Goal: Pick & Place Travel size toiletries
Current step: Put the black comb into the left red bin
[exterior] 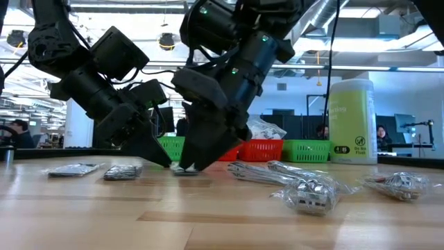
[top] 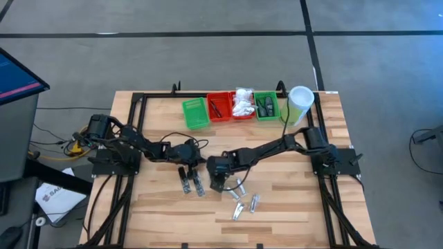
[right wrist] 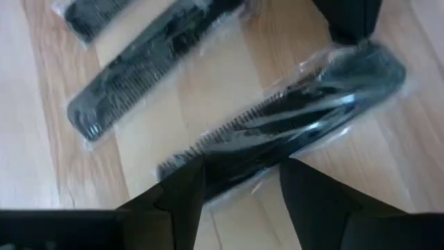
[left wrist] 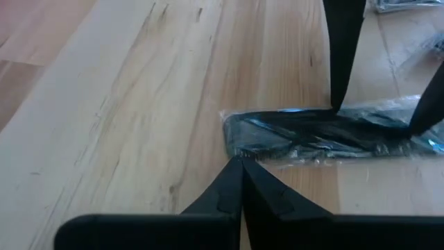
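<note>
A black comb in a clear wrapper point(right wrist: 291, 111) lies flat on the wooden table point(top: 291, 221) near its middle. My right gripper point(right wrist: 243, 191) stands open over it, pointing steeply down, with one finger on either long side. My left gripper point(left wrist: 241, 167) is shut, and its tip is at one end of the same comb point(left wrist: 319, 132). Two more wrapped combs point(top: 185, 181) point(top: 199, 184) lie side by side just left of it. Several small silver tubes in wrappers point(top: 239, 190) point(top: 254, 202) lie to its right. My left gripper's shut fingertips point(left wrist: 241, 163) meet the clear wrapper's edge at the comb's end point(left wrist: 232, 142). They come slanting down from the table's left. The comb lies flat on the table. Whether my right gripper's fingers point(right wrist: 184, 187) touch the comb's sides, I cannot tell.
Along the far edge stand a green tray point(top: 196, 113), a red tray point(top: 221, 106), a red tray with white packets point(top: 242, 104) and a green tray with dark pieces point(top: 266, 106). A tall pale green cylinder point(top: 299, 104) stands at their right end. Bare wood lies toward the near edge.
</note>
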